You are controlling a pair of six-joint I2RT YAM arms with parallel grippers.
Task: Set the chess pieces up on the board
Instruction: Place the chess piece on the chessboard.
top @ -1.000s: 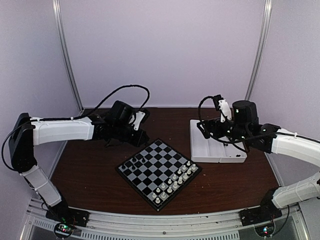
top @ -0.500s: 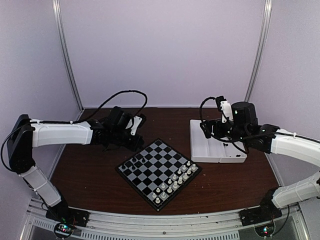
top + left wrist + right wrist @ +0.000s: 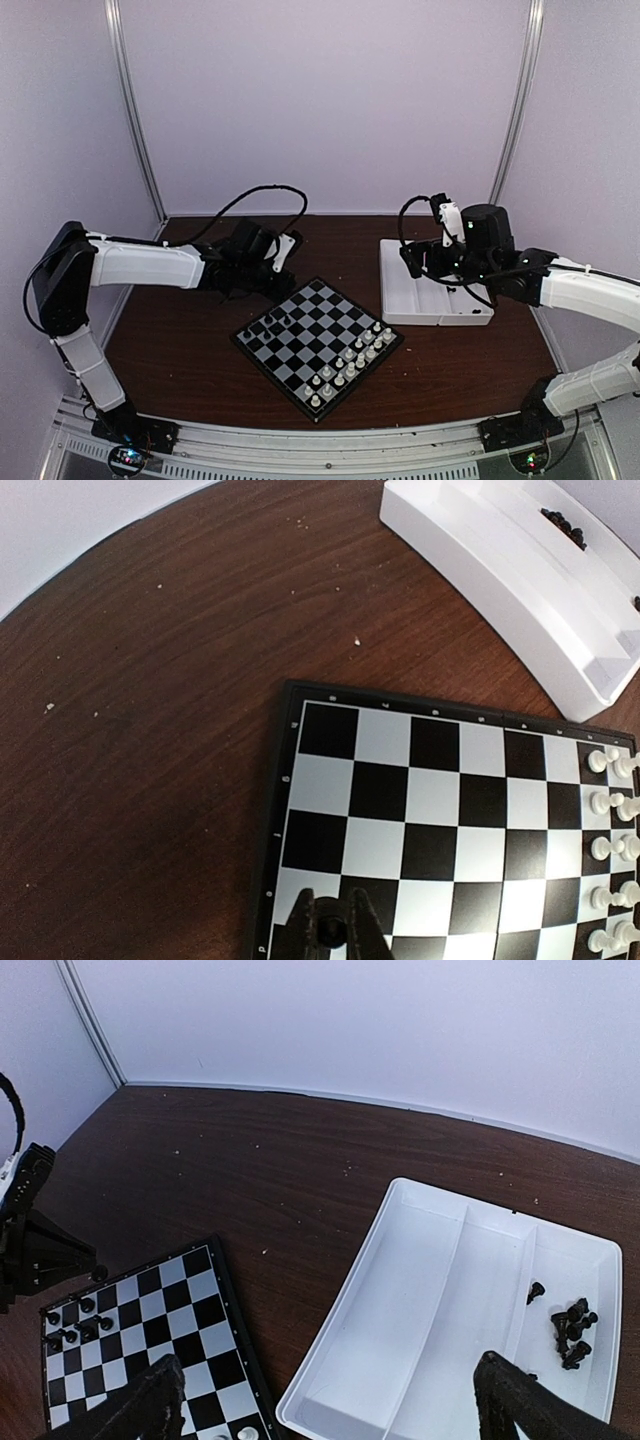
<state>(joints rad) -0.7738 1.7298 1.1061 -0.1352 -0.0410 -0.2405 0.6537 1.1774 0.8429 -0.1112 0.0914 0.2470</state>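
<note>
The board (image 3: pixel 318 345) lies in the middle of the table, also in the left wrist view (image 3: pixel 430 800) and the right wrist view (image 3: pixel 130 1330). Several black chess pieces (image 3: pixel 268 325) stand at its left corner, and white chessmen (image 3: pixel 350 365) fill its near right side. My left gripper (image 3: pixel 278 288) hangs over the board's far left edge, shut on one black chess piece (image 3: pixel 332 932). My right gripper (image 3: pixel 420 260) is open and holds nothing above the white tray (image 3: pixel 435 300). Its fingers (image 3: pixel 150 1400) straddle the tray's empty compartments. More black chess pieces (image 3: pixel 570 1325) lie in the tray's far compartment.
The tray (image 3: pixel 420 1310) sits right of the board on the dark wood table. Purple walls and two metal posts enclose the back. Small crumbs (image 3: pixel 357 640) dot the wood beyond the board. White chessmen (image 3: pixel 615 820) line the board's edge in the left wrist view.
My left arm has lowered and shifted a little toward the board's far left edge, still gripping its piece. The right gripper is as open as before and stays over the tray.
</note>
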